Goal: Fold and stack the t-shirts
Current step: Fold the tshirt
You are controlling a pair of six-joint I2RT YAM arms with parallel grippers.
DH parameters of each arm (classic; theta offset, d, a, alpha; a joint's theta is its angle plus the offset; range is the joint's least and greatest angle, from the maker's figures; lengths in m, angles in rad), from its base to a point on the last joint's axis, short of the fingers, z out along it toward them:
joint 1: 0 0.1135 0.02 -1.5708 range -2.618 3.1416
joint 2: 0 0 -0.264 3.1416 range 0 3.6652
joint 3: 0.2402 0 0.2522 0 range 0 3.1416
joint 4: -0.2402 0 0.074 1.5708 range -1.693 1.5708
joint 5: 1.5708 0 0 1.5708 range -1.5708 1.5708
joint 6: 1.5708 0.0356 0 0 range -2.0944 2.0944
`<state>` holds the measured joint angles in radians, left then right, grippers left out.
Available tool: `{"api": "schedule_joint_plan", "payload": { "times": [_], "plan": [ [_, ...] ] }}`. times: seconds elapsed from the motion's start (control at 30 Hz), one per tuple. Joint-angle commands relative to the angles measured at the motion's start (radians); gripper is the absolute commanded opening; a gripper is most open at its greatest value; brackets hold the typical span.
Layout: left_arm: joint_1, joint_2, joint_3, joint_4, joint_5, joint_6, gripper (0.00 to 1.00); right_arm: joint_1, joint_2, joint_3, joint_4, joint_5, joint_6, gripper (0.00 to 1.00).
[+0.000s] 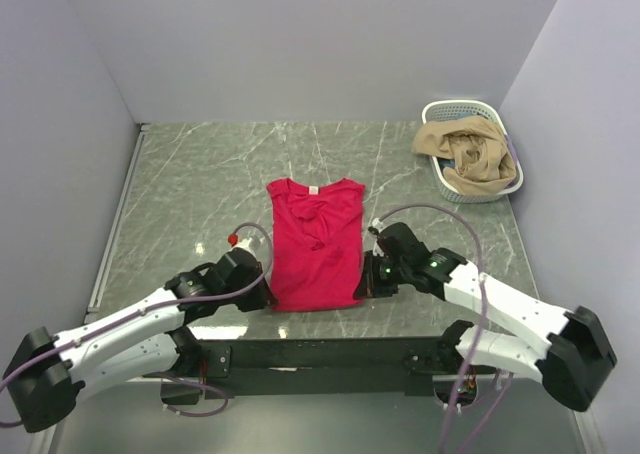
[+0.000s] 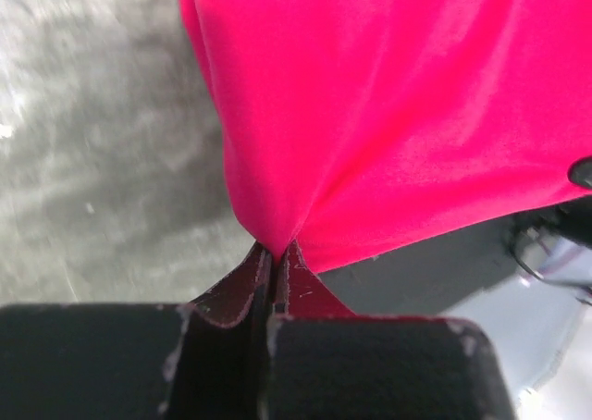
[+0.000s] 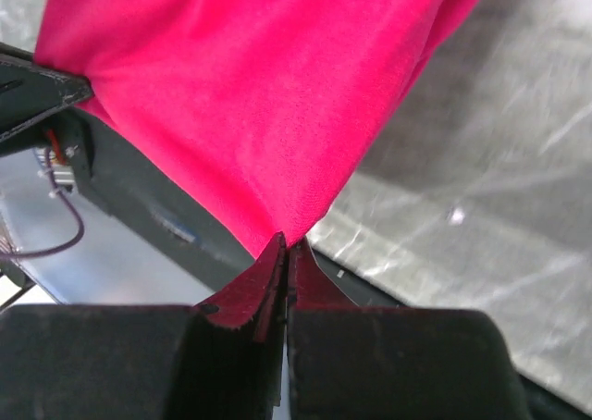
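Two pairs of fingers are closed tight on the red t-shirt (image 1: 315,239): the left fingers (image 2: 265,270) pinch its near left corner and the right fingers (image 3: 275,258) its near right corner. The t-shirt lies mid-surface (image 1: 170,194), with its collar at the far end.

A grey-green marble-patterned bench (image 1: 200,174) with pale veins forms the base of a three-sided booth — plain pale lilac-white panel walls (image 1: 320,44) rise at the back, left and right. A thin silver metal strip (image 1: 118,214) edges the bench's left side. Light is even and soft.
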<state>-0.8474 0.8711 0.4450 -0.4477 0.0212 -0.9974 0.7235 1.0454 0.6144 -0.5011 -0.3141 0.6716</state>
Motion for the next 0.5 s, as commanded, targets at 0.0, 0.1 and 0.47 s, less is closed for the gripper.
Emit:
{"api": "schedule_joint_plan", "payload": {
  "times": [0.0, 0.1, 0.47],
  "plan": [
    [-0.015, -0.095, 0.069, -0.114, -0.003, -0.05, 0.01, 0.031, -0.129, 0.031, -0.129, 0.095, 0.077, 0.0],
    [-0.016, -0.096, 0.136, -0.16, -0.058, -0.053, 0.01, 0.033, -0.176, 0.073, -0.151, 0.155, 0.075, 0.0],
    [-0.013, 0.15, 0.448, -0.184, -0.351, 0.062, 0.05, -0.035, 0.059, 0.31, -0.07, 0.331, -0.111, 0.0]
  ]
}}
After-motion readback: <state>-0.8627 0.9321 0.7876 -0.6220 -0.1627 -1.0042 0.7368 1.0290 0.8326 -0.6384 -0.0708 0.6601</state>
